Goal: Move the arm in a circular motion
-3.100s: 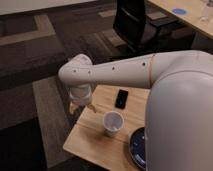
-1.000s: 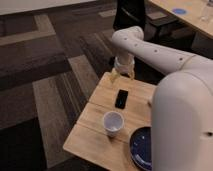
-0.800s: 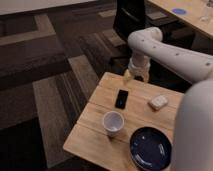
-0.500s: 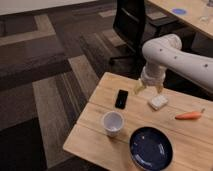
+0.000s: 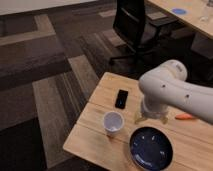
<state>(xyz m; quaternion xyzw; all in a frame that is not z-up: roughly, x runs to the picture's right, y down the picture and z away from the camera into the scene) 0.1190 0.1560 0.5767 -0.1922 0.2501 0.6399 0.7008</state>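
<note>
Dark-blue plate [image 5: 151, 148] lies at the near edge of the wooden surface [image 5: 90, 131], with a white cup [image 5: 113, 122] just to its left and a black phone [image 5: 121, 98] lying flat farther back. Directly behind the plate, the end effector [image 5: 151, 118] hangs low over the surface at the tip of the cream-white arm [image 5: 170, 89]; two tan fingers are visible pointing down, slightly splayed and holding nothing, though whether they touch the wood cannot be told. A small orange object [image 5: 184, 116], possibly a carrot, lies just to the right of the end effector. The arm enters from the right edge and bends at a rounded joint above the surface. Beyond the surface stand a black office chair [image 5: 134, 27] and, at upper right, a second desk [image 5: 187, 15].

Risk: the fingertips ride close to the plate rim, the cup and the orange object. A circular sweep at this height could probably clip one of them, tipping the cup or pushing the phone toward the edge.
</note>
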